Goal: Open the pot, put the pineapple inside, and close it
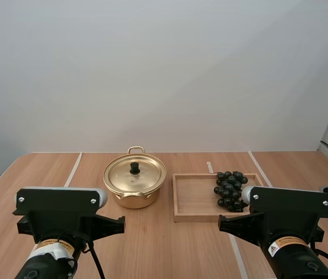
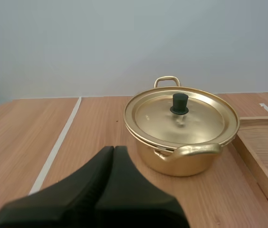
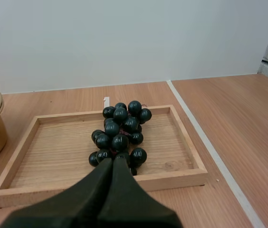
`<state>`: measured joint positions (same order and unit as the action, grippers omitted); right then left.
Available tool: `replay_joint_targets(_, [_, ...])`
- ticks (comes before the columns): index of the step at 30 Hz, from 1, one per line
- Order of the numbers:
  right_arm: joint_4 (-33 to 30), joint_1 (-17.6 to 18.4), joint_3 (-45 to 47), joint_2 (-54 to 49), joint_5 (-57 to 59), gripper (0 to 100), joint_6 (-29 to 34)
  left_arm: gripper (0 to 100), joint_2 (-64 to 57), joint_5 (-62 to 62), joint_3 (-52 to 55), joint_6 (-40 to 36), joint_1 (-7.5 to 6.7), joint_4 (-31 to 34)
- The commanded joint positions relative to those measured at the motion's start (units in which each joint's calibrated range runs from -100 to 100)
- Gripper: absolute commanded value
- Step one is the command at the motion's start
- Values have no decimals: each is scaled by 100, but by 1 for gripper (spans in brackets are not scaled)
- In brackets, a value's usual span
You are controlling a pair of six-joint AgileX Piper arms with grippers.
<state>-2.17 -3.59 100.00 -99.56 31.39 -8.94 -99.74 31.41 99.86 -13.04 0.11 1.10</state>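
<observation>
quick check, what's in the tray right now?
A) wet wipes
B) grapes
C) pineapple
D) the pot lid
B: a bunch of dark grapes lies in the tray, and the lid sits on the pot beside it.

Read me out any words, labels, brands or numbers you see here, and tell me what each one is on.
No text reads clearly.
Left arm sticker: orange and white, print too small to read.
Right arm sticker: the same, too small to read.
White mark on the table behind the wooden tray: looks like "1", cannot tell if a numeral.
Pot, lid, grapes: no text.
</observation>
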Motion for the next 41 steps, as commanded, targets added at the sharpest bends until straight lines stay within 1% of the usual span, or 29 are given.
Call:
replay_joint_targets(1, [24,14,0,-44,-14,0,-203,0,-26,-150,14,161,10,27])
replay_joint_targets(4, [24,85,0,-44,1,0,-489,0,-26,-150,14,160,10,97])
replay_joint_targets(8, [35,119,0,-44,1,0,-410,0,-26,-198,14,160,10,106])
replay_joint_targets(41, [57,119,0,-44,-15,0,-410,0,-26,-198,14,160,10,106])
